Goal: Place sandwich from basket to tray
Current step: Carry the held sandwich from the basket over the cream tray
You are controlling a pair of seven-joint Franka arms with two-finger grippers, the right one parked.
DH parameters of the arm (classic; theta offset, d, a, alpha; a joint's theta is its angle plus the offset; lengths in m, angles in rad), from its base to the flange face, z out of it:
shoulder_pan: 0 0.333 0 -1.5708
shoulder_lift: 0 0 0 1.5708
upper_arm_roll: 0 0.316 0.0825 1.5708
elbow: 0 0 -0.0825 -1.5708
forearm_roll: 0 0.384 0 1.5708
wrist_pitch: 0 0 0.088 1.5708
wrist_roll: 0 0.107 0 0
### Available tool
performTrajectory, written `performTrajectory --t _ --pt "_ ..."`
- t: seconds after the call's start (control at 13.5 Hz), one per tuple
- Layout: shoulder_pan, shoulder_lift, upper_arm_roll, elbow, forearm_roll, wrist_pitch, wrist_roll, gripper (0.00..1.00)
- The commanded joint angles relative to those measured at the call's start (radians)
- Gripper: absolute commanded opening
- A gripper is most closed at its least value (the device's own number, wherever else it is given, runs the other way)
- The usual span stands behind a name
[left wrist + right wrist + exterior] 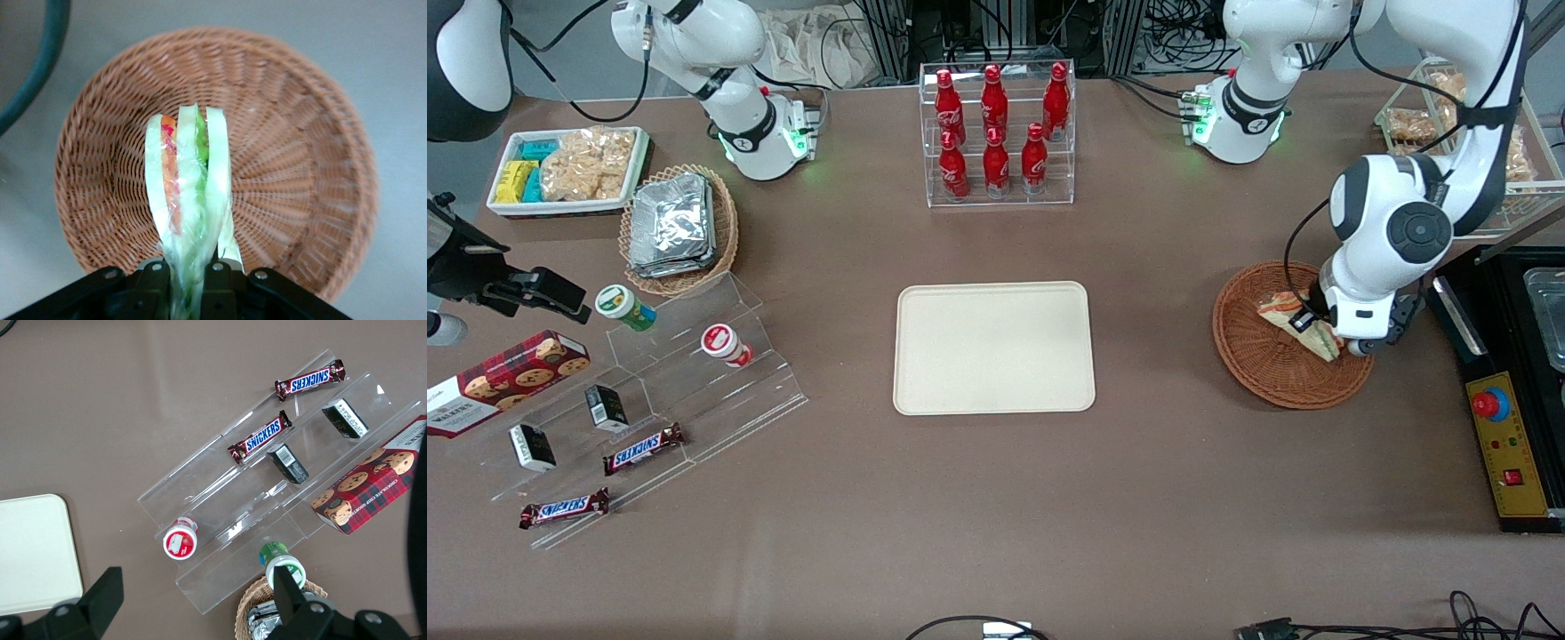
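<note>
Grasp done, transfer pending: left gripper [188, 277] clamped on the clear-wrapped sandwich [189, 200] over the reddish-brown wicker basket [300, 167], whether lifted clear unclear; cream tray [994, 348], toward the parked arm, holds nothing.

Left arm: white, rounded housings with black joints

Glossy white shell segments; a large black round cap at the elbow joint [1416, 229]; black bands at the seams; a thin black cable looped along the links [1294, 244]; green lights glowing at the round white base [1240, 120]. The gripper [188, 280] is matte black, with angular finger mounts carrying small silver screw heads [255, 274].
</note>
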Motion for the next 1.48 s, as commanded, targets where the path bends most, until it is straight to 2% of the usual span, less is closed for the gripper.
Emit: performTrajectory --t 0.0,0.44,0.67,0.89,1.11,1.41 --pt "-0.001 -0.008 -0.041 0.109 0.006 -0.118 0.113 0.1" --pt "-0.009 0.005 -0.163 0.2 -0.001 -0.142 0.312 0.1" --pt "-0.015 0.015 -0.262 0.232 0.008 -0.138 0.349 0.1" --pt "-0.017 0.038 -0.38 0.269 0.003 -0.143 0.296 0.07" --pt "-0.018 0.071 -0.48 0.291 0.009 -0.142 0.217 0.08" --pt "-0.053 0.158 -0.557 0.369 0.012 -0.142 0.138 0.1"
